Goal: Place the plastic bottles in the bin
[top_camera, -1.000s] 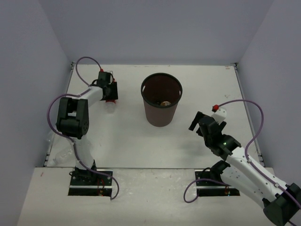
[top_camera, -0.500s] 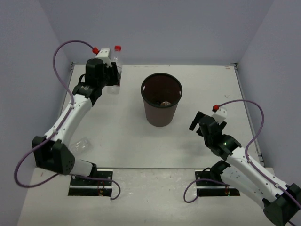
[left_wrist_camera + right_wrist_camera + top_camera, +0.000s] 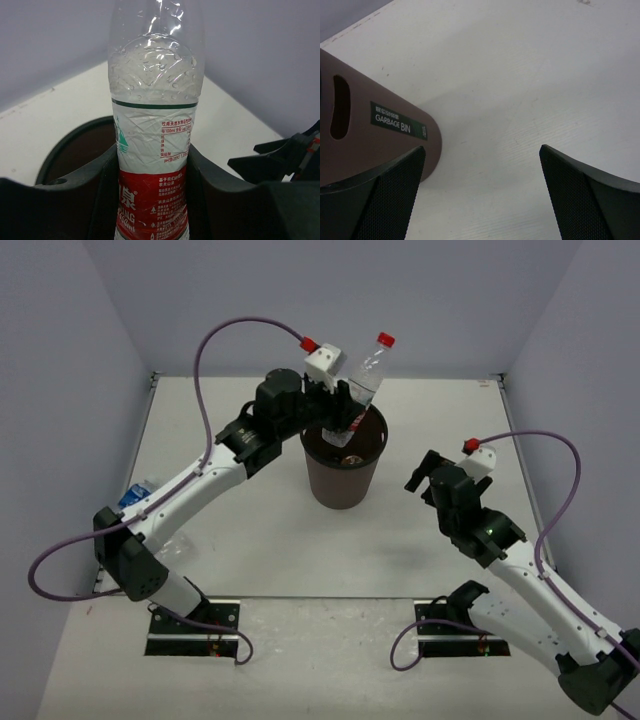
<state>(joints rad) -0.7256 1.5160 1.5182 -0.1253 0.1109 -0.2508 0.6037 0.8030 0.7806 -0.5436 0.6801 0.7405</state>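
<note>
Release step. The left claw (image 3: 340, 408) is clenched on the lower body of a red-labelled bottle (image 3: 367, 368), whose cap tilts up and away. The bin (image 3: 342, 480) stands mouth-up just below this claw. The right claw (image 3: 482, 200) is spread wide and empty, with the bin to its left. The likely next move is to loosen the grip over the mouth.
</note>
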